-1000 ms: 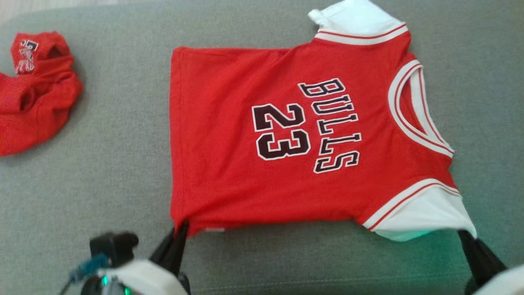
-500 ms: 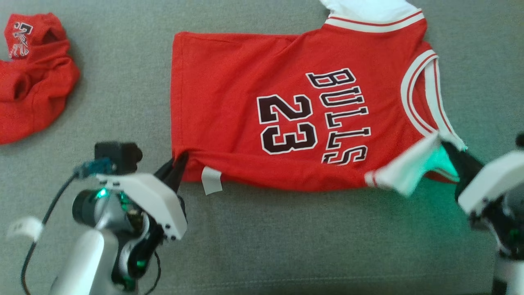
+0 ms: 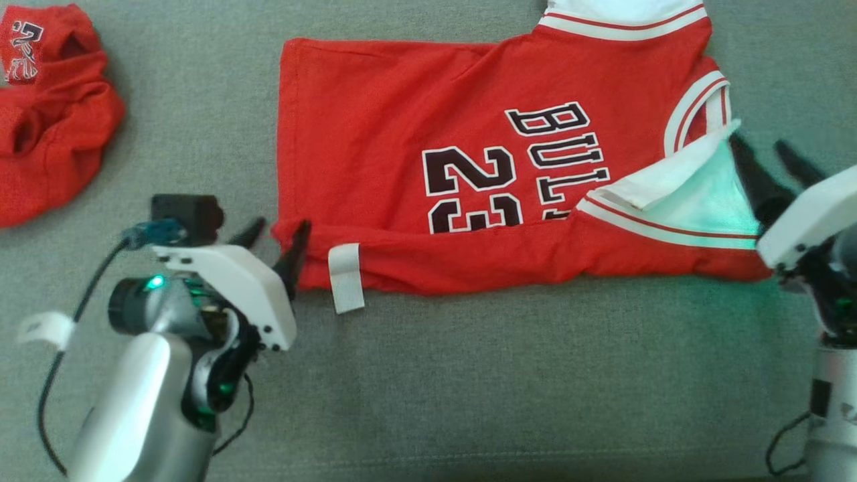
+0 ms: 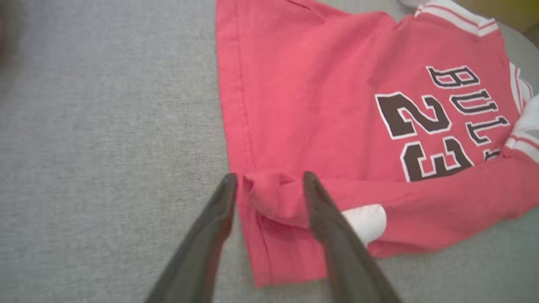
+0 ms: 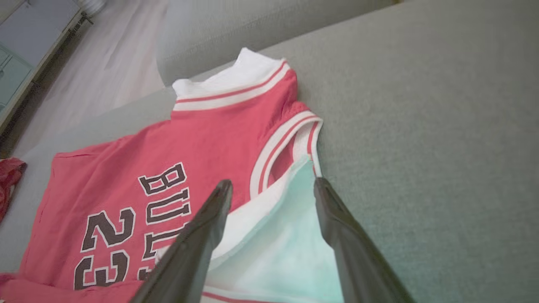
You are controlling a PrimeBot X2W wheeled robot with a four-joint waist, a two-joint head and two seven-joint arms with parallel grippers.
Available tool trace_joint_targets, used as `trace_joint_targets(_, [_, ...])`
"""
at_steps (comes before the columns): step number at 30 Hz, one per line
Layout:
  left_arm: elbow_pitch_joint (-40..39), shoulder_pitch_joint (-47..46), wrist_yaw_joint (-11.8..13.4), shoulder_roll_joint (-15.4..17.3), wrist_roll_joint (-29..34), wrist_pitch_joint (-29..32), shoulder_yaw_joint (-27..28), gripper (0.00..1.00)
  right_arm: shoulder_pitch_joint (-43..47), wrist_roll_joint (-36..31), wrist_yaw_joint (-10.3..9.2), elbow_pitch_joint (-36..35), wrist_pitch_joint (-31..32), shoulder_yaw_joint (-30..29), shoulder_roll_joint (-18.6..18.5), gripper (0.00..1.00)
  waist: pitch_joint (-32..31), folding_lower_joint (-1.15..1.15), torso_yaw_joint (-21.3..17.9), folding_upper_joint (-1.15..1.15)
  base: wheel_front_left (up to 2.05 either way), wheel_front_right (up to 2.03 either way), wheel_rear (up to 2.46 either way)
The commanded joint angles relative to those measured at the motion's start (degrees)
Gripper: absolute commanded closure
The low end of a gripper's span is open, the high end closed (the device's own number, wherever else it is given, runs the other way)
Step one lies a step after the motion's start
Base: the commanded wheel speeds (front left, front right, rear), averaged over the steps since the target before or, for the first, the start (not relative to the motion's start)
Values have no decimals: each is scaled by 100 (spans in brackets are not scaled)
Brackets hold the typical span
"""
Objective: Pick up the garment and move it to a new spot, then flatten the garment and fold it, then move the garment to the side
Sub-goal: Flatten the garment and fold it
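The garment is a red jersey [image 3: 415,134] with "BULLS 23" in black, lying on a grey fabric surface [image 3: 469,388]. Its near long edge is folded over onto the body, covering the lower part of the lettering, and a white label [image 3: 346,274] shows on the fold. My left gripper [image 3: 274,237] is open at the jersey's near left corner. That folded corner [image 4: 273,198] lies loose between the spread fingers of the left gripper [image 4: 269,181]. My right gripper [image 3: 770,161] is open at the white sleeve [image 3: 696,194]. The sleeve [image 5: 273,235] lies between the fingers of the right gripper [image 5: 273,185].
A second red garment [image 3: 47,134] lies crumpled at the far left of the surface. A grey cushion back [image 5: 252,25] rises behind the jersey's far sleeve, with floor beyond it. Bare grey fabric stretches along the near side.
Both grippers carried the jersey's near edge away from me and laid it over the body, then opened and let go. The head camera has also shifted.
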Motion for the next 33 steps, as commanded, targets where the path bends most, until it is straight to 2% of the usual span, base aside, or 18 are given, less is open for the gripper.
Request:
trace_joint_targets(1, [-277,-112,74,141,22,-161,346,0,2,18,42,-381,-145,92,-117,0,-24,0,-12,0,0,0,0])
trace_joint_targets(6, [-766,445,179,161,-116,-377,527,0,837,-64,42,-1067,-237,385,-391,0,-82,0,-107,0,0,0,0])
trace_joint_targets(9, [-1041,918,191,253,-175,-287,513,0,1459,-164,42,-1516,-53,633,-612,0,-49,0,-159,0,0,0,0])
trace_joint_targets(13, [-1131,1216,271,397,-148,-206,571,0,1874,-288,42,-1791,50,639,-756,0,58,0,-199,0,0,0,0])
trace_joint_targets(21, [-1105,935,271,364,-175,-152,531,0,1739,-576,42,-1656,112,592,-847,0,200,0,-246,0,0,0,0])
trace_joint_targets(26, [-929,822,261,462,-43,-50,426,0,1526,-653,42,-1368,140,720,-943,0,271,0,-322,0,0,0,0])
trace_joint_targets(33, [-1387,1055,221,568,-96,27,398,0,1423,-657,42,-1135,52,756,-953,0,179,0,-350,0,0,0,0])
